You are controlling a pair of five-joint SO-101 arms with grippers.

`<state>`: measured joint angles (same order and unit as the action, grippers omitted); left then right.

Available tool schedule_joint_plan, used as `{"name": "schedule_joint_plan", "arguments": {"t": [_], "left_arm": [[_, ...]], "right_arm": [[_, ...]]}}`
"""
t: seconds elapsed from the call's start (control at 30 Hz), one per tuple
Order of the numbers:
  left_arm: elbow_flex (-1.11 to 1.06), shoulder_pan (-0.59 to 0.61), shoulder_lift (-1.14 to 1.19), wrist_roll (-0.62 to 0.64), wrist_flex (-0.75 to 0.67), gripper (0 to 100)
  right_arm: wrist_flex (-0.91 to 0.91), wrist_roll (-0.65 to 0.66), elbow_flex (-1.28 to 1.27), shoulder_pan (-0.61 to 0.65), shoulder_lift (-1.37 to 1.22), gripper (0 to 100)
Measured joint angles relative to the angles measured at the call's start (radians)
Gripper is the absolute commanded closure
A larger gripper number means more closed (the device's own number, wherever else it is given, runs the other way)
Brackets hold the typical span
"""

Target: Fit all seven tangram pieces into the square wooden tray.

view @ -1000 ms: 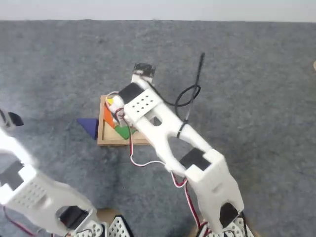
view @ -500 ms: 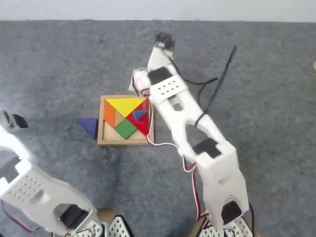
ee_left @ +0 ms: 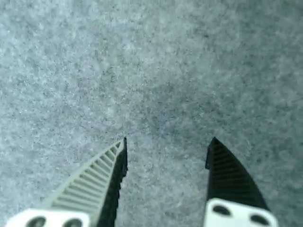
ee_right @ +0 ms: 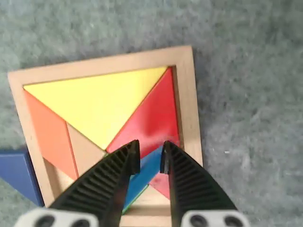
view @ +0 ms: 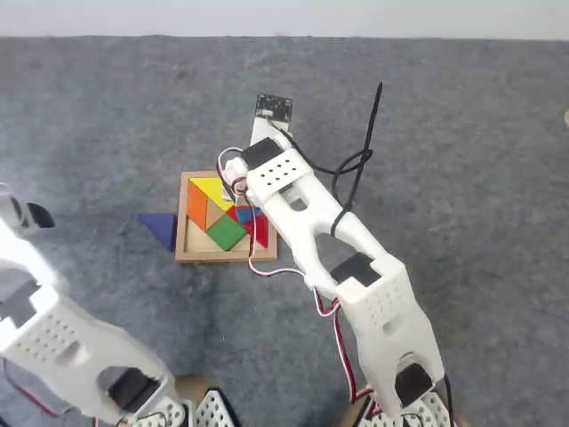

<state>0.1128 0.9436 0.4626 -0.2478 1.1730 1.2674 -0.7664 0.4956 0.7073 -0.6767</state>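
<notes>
Tangram pieces (view: 213, 191) fill most of the square wooden tray (view: 204, 256): the yellow triangle (ee_right: 99, 101), red triangle (ee_right: 158, 113), orange piece (ee_right: 47, 135) and green piece (view: 228, 233) lie flat inside. The light blue piece (ee_right: 147, 168) is in the tray too, but it looks askew, overlapping the red triangle rather than seated. Your right gripper (ee_right: 149, 147) hangs directly above it, jaws drawn to a narrow slit with the piece held between them. The step in hand looks like seating that blue piece, so you will want to nudge or turn it until it drops into the bare gap beside the red triangle. One dark blue triangle (view: 160, 229) lies on the carpet (ee_left: 142, 56) just outside the tray wall. Your left gripper (ee_left: 168, 142) is spread wide over bare carpet, holding nothing. It looks like the nearer arm for fetching that triangle.
</notes>
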Motion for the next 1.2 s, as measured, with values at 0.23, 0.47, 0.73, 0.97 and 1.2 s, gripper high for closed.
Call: {"name": "schedule_joint_plan", "arguments": {"t": [0.23, 0.47, 0.73, 0.97, 1.2], "left_arm": [[0.0, 0.0, 0.0, 0.0, 0.0, 74], [0.0, 0.0, 0.0, 0.0, 0.0, 74], [0.0, -0.032, 0.0, 0.0, 0.0, 74], [0.0, -0.035, 0.0, 0.0, 0.0, 74], [0.0, -0.035, 0.0, 0.0, 0.0, 74]], "right_arm": [[0.054, -0.003, 0.0, 0.057, 0.0, 91.2], [0.08, -0.003, 0.0, 0.061, 0.015, 91.3], [0.104, -0.006, 0.0, 0.064, 0.063, 91.1], [0.068, -0.002, 0.0, 0.069, 0.063, 91.2], [0.098, 0.006, 0.0, 0.12, 0.063, 91.2]]}}
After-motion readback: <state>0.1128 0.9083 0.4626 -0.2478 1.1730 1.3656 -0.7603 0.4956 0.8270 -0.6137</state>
